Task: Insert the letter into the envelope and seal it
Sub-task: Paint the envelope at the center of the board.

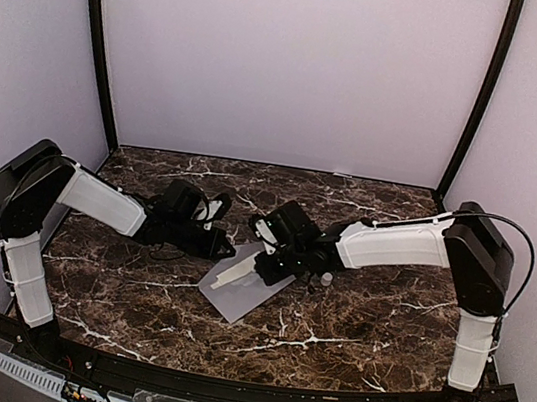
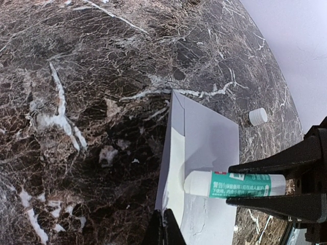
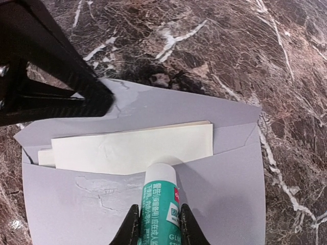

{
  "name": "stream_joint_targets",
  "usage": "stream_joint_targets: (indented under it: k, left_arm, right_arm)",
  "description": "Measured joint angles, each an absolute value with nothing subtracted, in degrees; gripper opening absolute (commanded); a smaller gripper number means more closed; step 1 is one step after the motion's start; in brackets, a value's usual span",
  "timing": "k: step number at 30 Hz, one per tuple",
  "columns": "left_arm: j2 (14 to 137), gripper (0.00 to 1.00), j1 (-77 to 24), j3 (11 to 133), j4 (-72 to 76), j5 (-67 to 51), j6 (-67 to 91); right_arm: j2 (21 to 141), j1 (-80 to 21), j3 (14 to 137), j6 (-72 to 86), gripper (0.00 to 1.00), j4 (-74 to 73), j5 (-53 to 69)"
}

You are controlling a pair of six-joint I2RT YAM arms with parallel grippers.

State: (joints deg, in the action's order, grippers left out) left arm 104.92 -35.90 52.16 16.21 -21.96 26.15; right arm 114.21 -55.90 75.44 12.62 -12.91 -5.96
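Note:
The pale grey envelope [image 3: 225, 199] lies flat on the marble, flap [image 3: 179, 104] open and pointing away. The cream letter [image 3: 133, 148] sits in its pocket with the upper part showing. My right gripper [image 3: 158, 210] is shut on a green-and-white glue stick [image 3: 161, 196], whose white tip rests at the pocket's edge against the letter. A wrinkled, wet-looking smear [image 3: 97, 189] marks the pocket panel left of the stick. My left gripper [image 2: 162, 224] is shut, its tips down at the envelope's [image 2: 209, 138] flap edge; whether paper is between them I cannot tell. In the top view both grippers meet over the envelope [image 1: 239, 298].
The glue stick's white cap [image 2: 258, 116] stands on the marble just right of the envelope, also seen as the cap [image 1: 325, 279] under the right arm. Dark marble table [image 1: 133, 292] surrounds the envelope; pale walls close the back and sides.

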Motion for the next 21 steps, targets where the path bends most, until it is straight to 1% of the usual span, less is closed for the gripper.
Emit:
stream_joint_targets:
  k: [11,21]
  left_arm:
    - [105.0,0.00,-35.9,52.2,16.2,-21.6,26.2]
    - [105.1,0.00,-35.9,52.2,16.1,-21.6,26.2]
  right_arm:
    - [114.2,-55.4,75.4,11.2,0.00,-14.0,-4.9]
    - [114.2,-58.1,75.6,9.2,0.00,-14.4,1.1]
